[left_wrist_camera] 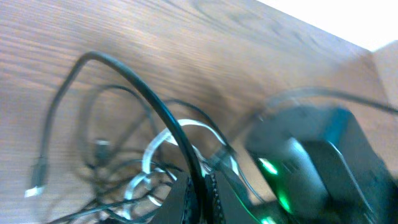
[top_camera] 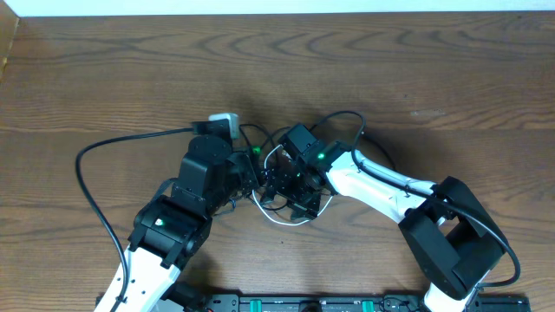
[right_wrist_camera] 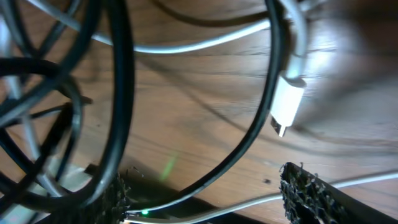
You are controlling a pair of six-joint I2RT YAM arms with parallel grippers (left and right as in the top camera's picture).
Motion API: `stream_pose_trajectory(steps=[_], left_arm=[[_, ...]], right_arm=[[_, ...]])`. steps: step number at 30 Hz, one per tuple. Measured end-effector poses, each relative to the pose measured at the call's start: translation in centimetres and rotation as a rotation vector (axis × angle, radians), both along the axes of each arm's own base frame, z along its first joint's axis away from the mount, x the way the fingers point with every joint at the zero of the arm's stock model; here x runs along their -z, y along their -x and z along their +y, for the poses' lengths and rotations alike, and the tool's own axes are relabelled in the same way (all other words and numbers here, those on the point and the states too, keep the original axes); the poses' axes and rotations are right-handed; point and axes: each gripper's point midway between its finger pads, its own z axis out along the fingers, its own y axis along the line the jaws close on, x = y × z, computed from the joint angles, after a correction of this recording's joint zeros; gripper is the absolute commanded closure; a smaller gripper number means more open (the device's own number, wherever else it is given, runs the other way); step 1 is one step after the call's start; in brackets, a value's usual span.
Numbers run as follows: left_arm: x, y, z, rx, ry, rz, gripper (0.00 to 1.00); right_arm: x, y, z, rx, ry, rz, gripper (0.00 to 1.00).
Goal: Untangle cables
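Table: brown wood. Both arms lean in over the middle of it.
Cables: one messy pile in the middle of the table, right under the two grippers. It has thin black ones looped over each other and one white one curling out on the near side.
Black loop: a thin black cable that sticks out of the pile on the far side and lies flat on the wood.
Left gripper: squeezed tight. A black cable comes out from between its fingers and bends up in a big bow, so it is pinching that one.
Right gripper: its fingers are far apart and it holds nothing. A black cable and a white one run across the gap, but the fingers do not press on them.
White plug: the end of the white cable, with its little metal tip pointing down in the right wrist view. A black cable passes just beside it.
Small plug: the end of a thin black cable, lying on the wood off to the side of the pile.
Grippers together: just beside each other over the pile. I cannot tell if they touch.
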Motion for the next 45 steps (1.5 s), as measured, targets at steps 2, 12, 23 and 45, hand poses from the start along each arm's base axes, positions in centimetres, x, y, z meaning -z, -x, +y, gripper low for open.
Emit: stream_pose_trajectory(steps=[2, 12, 23, 45], left_arm=[[0.0, -0.7, 1.5, -0.1, -0.015, -0.009, 0.92], [-0.1, -2.6, 8.8, -0.483, 0.008, -0.014, 0.66], [7.3, 0.3, 8.3, -0.502, -0.018, 0.344, 0.25], [11.9, 2.0, 13.0, -0.91, 0.184, 0.641, 0.25]], right_arm=[[0.4, 0.3, -0.9, -0.019, 0.035, 0.0, 0.23], [2.5, -1.0, -9.1, -0.121, 0.313, -0.073, 0.18], [-5.2, -6.4, -5.8, -0.406, -0.012, -0.57, 0.2], [-1.6, 2.8, 0.1, -1.051, 0.033, -0.705, 0.33]])
